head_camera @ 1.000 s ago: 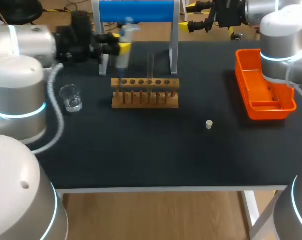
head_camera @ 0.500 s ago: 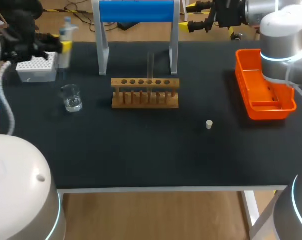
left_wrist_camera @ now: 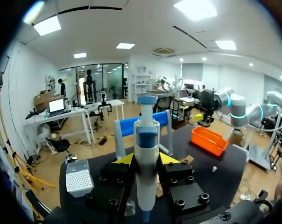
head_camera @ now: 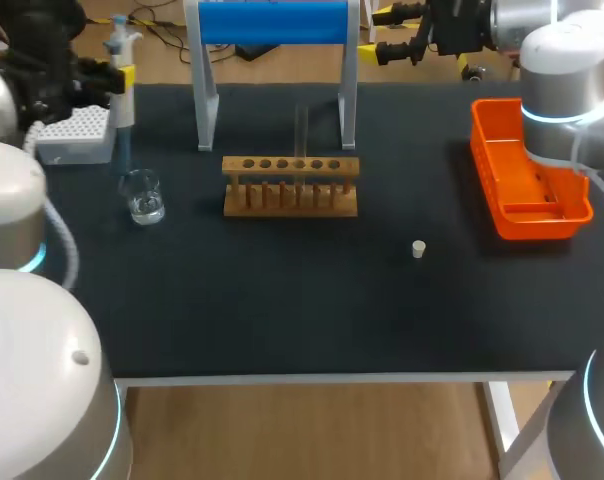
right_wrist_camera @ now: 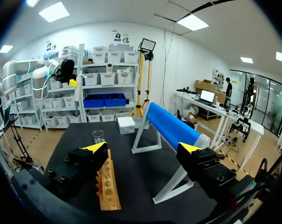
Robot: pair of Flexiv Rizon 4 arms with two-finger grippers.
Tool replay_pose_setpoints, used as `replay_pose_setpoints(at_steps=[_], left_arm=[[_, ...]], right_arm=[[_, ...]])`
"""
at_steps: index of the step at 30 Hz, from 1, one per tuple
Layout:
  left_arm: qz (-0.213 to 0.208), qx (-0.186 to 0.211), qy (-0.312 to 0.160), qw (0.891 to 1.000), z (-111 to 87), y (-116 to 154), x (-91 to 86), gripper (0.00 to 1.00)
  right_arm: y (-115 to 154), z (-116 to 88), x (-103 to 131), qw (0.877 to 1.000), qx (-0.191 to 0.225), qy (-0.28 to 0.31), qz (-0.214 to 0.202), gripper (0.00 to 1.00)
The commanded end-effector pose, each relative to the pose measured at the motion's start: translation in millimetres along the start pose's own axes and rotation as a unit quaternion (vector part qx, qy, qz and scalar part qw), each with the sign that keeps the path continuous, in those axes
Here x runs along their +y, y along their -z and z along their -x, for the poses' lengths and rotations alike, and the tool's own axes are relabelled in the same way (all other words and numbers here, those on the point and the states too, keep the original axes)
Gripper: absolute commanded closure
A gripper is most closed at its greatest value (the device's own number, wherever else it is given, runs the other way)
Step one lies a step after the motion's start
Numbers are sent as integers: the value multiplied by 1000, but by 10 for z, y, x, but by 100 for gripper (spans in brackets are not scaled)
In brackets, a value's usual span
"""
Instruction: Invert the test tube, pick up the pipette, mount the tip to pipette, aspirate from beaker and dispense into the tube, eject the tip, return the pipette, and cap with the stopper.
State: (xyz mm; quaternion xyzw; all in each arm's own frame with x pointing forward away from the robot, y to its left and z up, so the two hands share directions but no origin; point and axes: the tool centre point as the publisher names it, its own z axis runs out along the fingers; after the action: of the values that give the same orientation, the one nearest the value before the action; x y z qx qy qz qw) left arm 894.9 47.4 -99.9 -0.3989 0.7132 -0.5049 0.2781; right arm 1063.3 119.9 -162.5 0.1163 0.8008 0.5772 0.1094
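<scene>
Table [head_camera: 282, 320]: flat matt black top with a pale strip along the near edge. Most things stand in its far half, spaced apart.
Stand [head_camera: 272, 22]: smooth blue cylinder laid across two pale A-shaped legs at the far edge, just behind the rack.
Tray [head_camera: 479, 140]: bright orange plastic, oblong with raised walls, close to the right edge.
Rack [head_camera: 290, 186]: plain wood, a row of round holes over thin pegs, mid-table, with open tabletop on both flanks.
Tip box [head_camera: 74, 135]: pale grey block with a dotted grid top, at the far left corner.
Left claw [head_camera: 117, 75] [left_wrist_camera: 145, 158]: clamped on the pipette from both sides, above the left edge by the tip box.
Right claw [head_camera: 384, 33] [right_wrist_camera: 143, 149]: fingers spread wide, nothing held, beyond the far edge to the right of the stand.
Pipette [head_camera: 120, 70] [left_wrist_camera: 146, 163]: white barrel with a blue cap, upright, its thin end pointing down just behind the beaker.
Test tube [head_camera: 302, 125]: clear glass, faint, upright at the rack's middle.
Beaker [head_camera: 142, 196]: small clear glass, left of the rack.
Stopper [head_camera: 418, 249]: tiny pale plug, alone between rack and tray, nearer the front.
</scene>
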Motion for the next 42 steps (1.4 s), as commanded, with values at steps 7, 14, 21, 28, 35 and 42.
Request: replay_pose_setpoints(at_steps=[7, 14, 21, 28, 35, 42], left_arm=[[-46, -175, 10, 983, -212, -675, 58, 100], [-50, -192, 15, 980, -248, -918, 27, 100], [-54, -196, 18, 979, -250, -1153, 60, 100], [-59, -204, 27, 977, -194, -1381, 117, 100], [-59, -211, 30, 975, -93, -1534, 117, 100], [-55, -211, 30, 976, 51, -1735, 87, 100]], right_arm=[[12, 7, 6, 1000, 2, 0, -2, 0], [12, 7, 6, 1000, 2, 0, -2, 0], [12, 7, 6, 1000, 2, 0, -2, 0], [12, 7, 6, 1000, 2, 0, -2, 0], [12, 7, 6, 1000, 2, 0, -2, 0], [12, 7, 6, 1000, 2, 0, -2, 0]])
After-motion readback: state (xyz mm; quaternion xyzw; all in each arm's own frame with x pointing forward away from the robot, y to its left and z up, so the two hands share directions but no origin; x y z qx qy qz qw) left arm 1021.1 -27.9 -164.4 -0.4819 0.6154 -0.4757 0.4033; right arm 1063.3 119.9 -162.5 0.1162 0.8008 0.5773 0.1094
